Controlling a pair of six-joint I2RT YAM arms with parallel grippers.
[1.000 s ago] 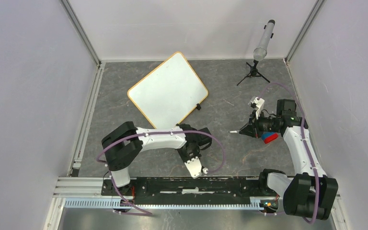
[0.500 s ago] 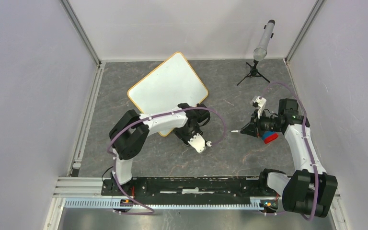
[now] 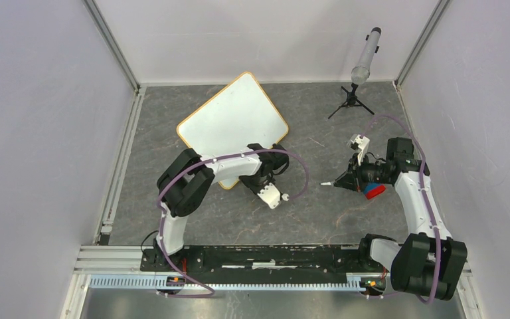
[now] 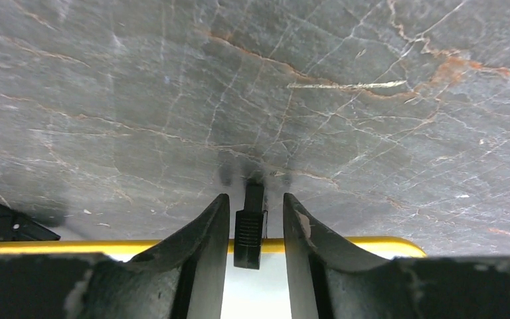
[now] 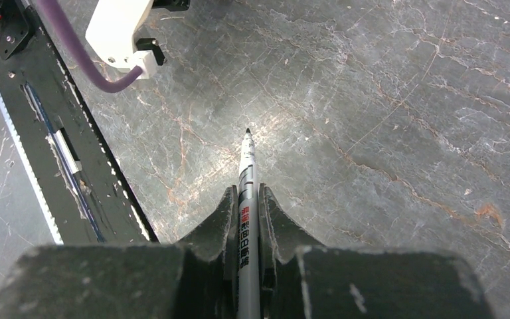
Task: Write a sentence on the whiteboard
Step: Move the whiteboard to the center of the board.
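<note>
The whiteboard (image 3: pixel 232 126) lies tilted on the grey stone table, and no sentence shows on its white face. My left gripper (image 3: pixel 277 155) is at the board's lower right edge. In the left wrist view it (image 4: pixel 255 199) is open, its fingers (image 4: pixel 206 229) on either side of a black clip foot (image 4: pixel 250 227) on the yellow frame (image 4: pixel 372 244), with a thin gap on each side. My right gripper (image 3: pixel 340 180) hovers right of the board, shut on a grey marker (image 5: pixel 246 174). The marker's bare tip (image 3: pixel 323 183) points left, above the table.
A small black tripod (image 3: pixel 350 103) holding a grey tube (image 3: pixel 366 58) stands at the back right. A red and blue object (image 3: pixel 373 192) lies under the right wrist. The black rail (image 3: pixel 272 256) runs along the near edge. Walls close in on both sides.
My left arm has swung from near the front rail up to the board's lower right edge, bringing its jaws around the clip foot. The right arm with the marker has barely shifted.
</note>
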